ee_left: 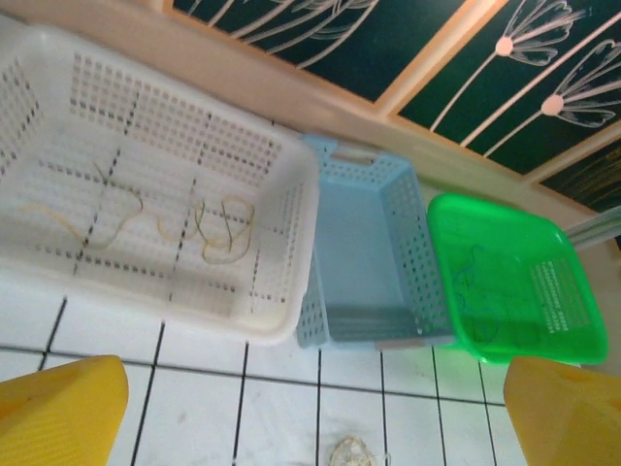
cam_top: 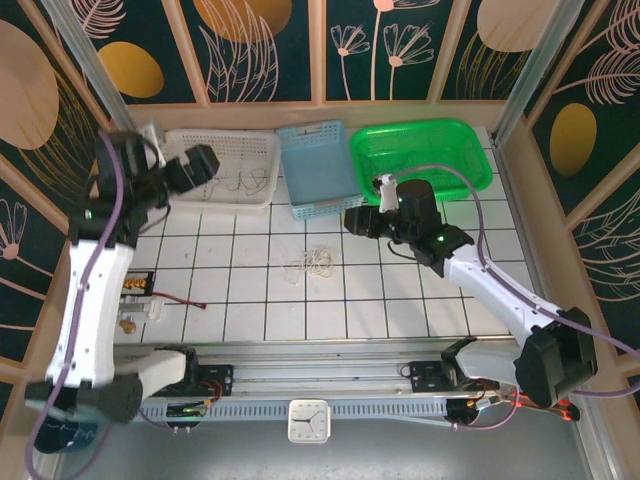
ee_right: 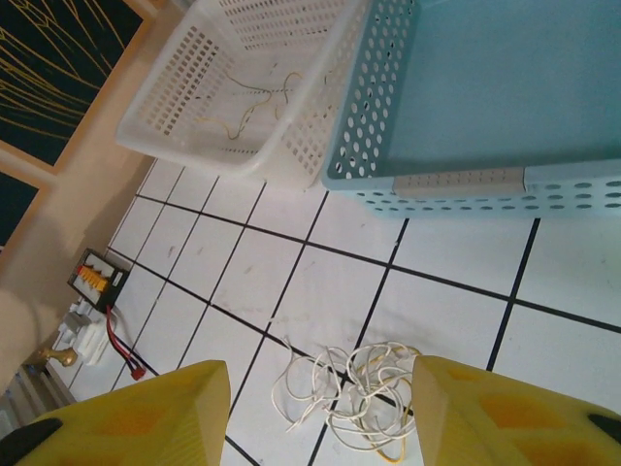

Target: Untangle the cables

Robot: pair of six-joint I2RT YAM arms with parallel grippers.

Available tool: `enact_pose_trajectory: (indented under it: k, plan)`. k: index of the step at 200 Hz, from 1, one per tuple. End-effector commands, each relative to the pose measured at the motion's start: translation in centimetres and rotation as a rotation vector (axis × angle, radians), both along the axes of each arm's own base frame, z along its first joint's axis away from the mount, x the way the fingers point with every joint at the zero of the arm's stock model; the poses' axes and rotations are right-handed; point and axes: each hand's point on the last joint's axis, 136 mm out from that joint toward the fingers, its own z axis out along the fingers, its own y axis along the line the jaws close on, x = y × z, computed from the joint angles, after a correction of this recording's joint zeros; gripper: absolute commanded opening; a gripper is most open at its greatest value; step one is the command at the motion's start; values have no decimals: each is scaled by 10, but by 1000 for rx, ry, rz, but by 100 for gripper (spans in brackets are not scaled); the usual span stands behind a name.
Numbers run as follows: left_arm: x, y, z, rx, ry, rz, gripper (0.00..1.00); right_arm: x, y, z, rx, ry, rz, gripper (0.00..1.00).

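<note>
Left jaws: standing wide apart and gripping nothing; the yellow fingers (ee_left: 58, 413) are framing tile and the edge of the white cables in the left wrist view.
Left arm (cam_top: 95, 270): reaching toward the near left corner of the white basket (cam_top: 262, 148).
Right jaws: standing partly apart and holding nothing; the fingers (ee_right: 146, 422) are hanging above the worktop (cam_top: 400, 300), either side of the bundle in the right wrist view.
White cables (cam_top: 312, 262) (ee_right: 354, 398): lying as a loose tangle of loops on the worktop tiles, in front of the blue basket (cam_top: 318, 170) and apart from it.
Yellowish cables (ee_left: 223, 228) (ee_right: 247, 107): lying in separate loose curls on the white basket floor.
Blue basket interior: showing no contents.
Green basket (ee_left: 572, 291): sitting just beside the blue basket; faint blue loops (ee_left: 480, 301) are showing inside, too blurred to confirm.
Baskets: touching side by side along the far edge.
</note>
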Motion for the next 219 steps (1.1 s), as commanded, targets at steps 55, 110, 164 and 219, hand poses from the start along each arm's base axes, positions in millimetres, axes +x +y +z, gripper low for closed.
enact_pose_trajectory:
  k: [55,110,164,219]
  plan:
    - [-28,-20,-86,-244,-144,-44,99,-34,18,-37,-44,13,38,53]
    - [-38,-23,-156,-256,-86,-55,98,-47,59,-64,-128,47,77,53]
    - [-38,-27,-195,-209,-35,-60,86,-53,119,-90,-207,84,140,52]
    - [-38,-9,-213,-187,-26,58,96,-46,174,-117,-403,53,264,48]
